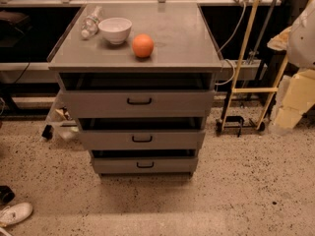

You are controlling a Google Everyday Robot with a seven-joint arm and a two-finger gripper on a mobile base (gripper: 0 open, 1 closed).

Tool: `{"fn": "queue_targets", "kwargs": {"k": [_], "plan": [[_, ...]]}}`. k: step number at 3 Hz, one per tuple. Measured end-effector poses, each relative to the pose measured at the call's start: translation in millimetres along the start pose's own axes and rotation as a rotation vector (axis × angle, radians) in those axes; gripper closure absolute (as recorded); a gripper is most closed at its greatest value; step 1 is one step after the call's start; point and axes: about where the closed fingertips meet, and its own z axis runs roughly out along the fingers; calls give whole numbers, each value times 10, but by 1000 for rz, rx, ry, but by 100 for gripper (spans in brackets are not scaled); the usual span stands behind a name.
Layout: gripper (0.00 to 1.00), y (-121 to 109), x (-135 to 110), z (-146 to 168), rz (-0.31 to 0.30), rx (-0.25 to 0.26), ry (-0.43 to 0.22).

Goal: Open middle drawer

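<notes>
A grey metal cabinet [135, 48] stands in the middle of the camera view with three drawers stacked in its front. The middle drawer [113, 140] has a low flat front and a small black loop handle [142, 139]. A dark gap shows above its front, as it does above the top drawer [98, 103] and the bottom drawer [118, 165]. My gripper [289, 113] is at the lower end of the pale arm at the right edge. It is well to the right of the cabinet and apart from every handle.
On the cabinet top are an orange [142, 45], a white bowl [115, 30] and a lying plastic bottle [91, 22]. A yellow-framed cart [246, 90] with wheels stands right of the cabinet. A white shoe [15, 213] lies on the speckled floor at the lower left.
</notes>
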Motion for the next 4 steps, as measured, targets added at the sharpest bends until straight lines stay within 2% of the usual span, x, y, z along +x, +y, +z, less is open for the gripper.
{"fn": "queue_targets", "kwargs": {"k": [1,2,3,4], "plan": [[0,0,0,1,0,0,0],[0,34,-61,261,-43,-43,-21],[0,211,-250,1064,-125,-157,-64],[0,402,-458,2268,-191,-296,-110]]}}
